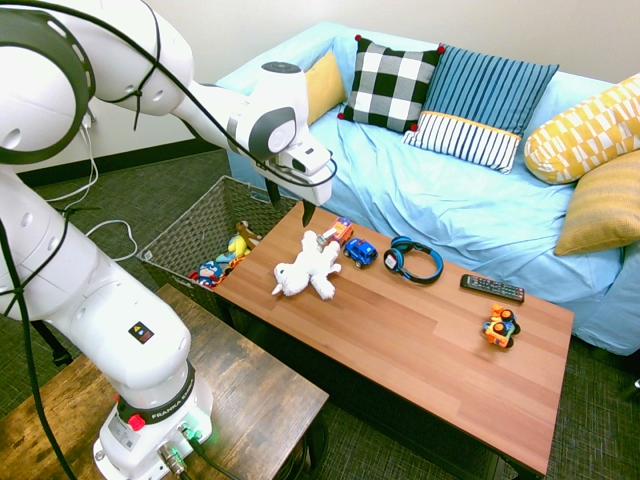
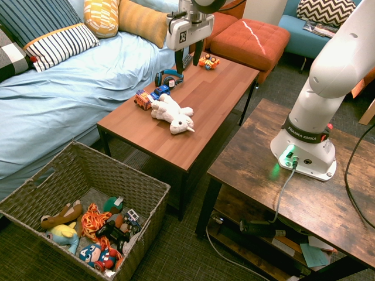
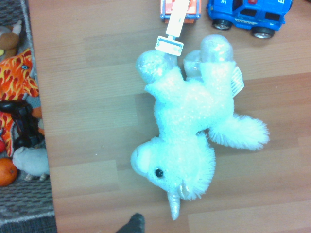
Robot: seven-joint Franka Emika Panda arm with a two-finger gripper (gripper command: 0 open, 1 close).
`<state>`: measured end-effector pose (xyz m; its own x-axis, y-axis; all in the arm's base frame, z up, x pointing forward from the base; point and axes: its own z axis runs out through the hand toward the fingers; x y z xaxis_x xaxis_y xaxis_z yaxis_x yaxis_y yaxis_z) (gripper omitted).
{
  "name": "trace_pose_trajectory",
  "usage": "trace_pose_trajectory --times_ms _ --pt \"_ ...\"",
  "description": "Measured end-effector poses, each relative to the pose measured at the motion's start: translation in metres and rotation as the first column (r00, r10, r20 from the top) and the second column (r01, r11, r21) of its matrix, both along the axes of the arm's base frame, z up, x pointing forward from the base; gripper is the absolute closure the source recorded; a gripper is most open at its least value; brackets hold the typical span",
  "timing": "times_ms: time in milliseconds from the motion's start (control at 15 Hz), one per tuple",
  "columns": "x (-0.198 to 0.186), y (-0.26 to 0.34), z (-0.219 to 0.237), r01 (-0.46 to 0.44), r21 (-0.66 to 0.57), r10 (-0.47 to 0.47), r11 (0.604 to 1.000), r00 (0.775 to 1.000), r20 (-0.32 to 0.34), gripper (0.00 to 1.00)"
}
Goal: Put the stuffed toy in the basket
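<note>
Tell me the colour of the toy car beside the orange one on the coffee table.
Blue; the wrist view shows it best.

three toy vehicles (image 1: pixel 359 251), one white stuffed unicorn (image 1: pixel 307 267), one remote (image 1: pixel 492 288), one headset (image 1: pixel 413 260), five sofa pillows (image 1: pixel 391 84)

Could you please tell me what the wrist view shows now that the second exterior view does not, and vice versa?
Only the wrist view: the small round dark eye on the side of the plush's head, and the round orange ball-like item in the basket.

Only the second exterior view: the open two-fingered claw, the blue-and-black headphones and the rust-coloured ottoman.

Both: the white fluffy stuffed toy lying on the wooden table, the blue toy car, and part of the grey-brown woven basket.
</note>
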<state>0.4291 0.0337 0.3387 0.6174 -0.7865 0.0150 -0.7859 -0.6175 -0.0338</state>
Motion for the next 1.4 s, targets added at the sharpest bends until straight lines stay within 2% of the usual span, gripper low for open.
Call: trace_pose_trajectory --times_ms 400,733,1400 --pt "0.0 0.003 -0.064 0.115 0.037 -0.115 0.993 0.993 0.006 0.0" --pt "0.005 0.011 -0.136 0.111 0.043 -0.109 0.993 0.993 -0.038 0.0" --pt "0.058 -0.001 -0.217 0.115 0.027 -0.112 0.993 0.988 -0.107 0.0"
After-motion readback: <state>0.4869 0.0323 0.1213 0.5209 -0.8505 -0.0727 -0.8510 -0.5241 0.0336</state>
